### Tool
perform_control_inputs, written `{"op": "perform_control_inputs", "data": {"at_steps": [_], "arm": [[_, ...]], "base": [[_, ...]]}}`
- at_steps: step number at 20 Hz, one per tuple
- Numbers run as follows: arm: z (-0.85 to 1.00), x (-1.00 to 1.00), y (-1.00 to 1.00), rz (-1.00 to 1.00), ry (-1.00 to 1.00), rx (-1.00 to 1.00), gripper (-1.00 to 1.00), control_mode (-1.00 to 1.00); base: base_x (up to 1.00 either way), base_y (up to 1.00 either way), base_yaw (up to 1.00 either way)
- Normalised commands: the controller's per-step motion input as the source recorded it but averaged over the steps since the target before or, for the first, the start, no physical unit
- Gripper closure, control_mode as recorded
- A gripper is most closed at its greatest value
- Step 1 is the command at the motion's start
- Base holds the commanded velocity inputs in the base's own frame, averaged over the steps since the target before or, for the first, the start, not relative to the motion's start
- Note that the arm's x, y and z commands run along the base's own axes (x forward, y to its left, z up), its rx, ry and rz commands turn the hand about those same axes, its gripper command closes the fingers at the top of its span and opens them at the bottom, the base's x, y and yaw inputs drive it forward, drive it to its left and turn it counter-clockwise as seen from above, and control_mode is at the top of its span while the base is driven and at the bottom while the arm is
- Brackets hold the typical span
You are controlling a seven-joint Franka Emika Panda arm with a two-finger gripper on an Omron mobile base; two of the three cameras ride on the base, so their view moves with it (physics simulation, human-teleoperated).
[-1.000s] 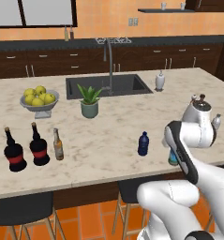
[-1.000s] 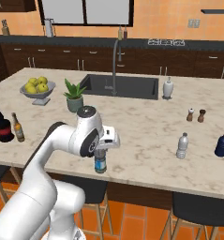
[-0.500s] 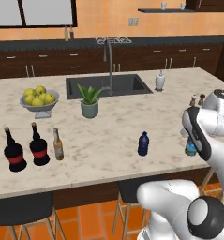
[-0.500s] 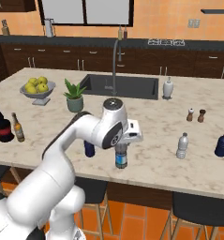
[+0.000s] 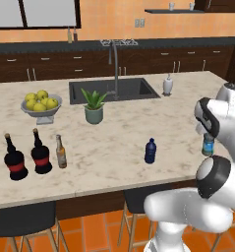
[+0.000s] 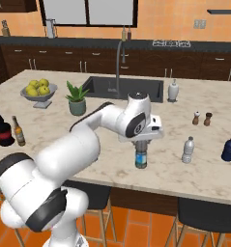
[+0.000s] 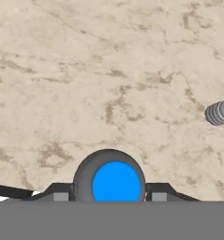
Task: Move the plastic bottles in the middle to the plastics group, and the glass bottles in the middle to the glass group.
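Arm stretched over the counter [image 6: 112,159], fingers [image 6: 141,147] clamping the blue-labelled bottle [image 6: 141,158].

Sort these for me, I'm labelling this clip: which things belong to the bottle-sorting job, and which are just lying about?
Job: claw, labelled bottle it holds, blue bottle, amber bottle, black bottles, pale bottle.
Lying about: fruit bowl, plant, shakers, soap dispenser.
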Motion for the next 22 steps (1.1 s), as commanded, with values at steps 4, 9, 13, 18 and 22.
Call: {"op": "perform_control_inputs", "data": {"at_steps": [4, 9, 13, 18, 22], "arm": [[-0.06, 0.50, -0.40, 0.00, 0.04, 0.00, 1.00, -1.00], [0.00, 0.00, -0.33, 0.00, -0.14, 0.02, 1.00, -1.00], [-0.16, 0.09, -0.13, -0.01, -0.04, 0.00, 1.00, -1.00], [-0.01, 0.14, -0.01, -0.04, 0.00, -0.01, 1.00, -1.00], [0.00, 0.37, -0.14, -0.12, 0.00, 0.00, 1.00, -1.00]], "base": [[0.00, 0.00, 0.00], [0.00, 0.00, 0.00], [0.00, 0.00, 0.00], [0.00, 0.00, 0.00], [0.00, 0.00, 0.00]]}}
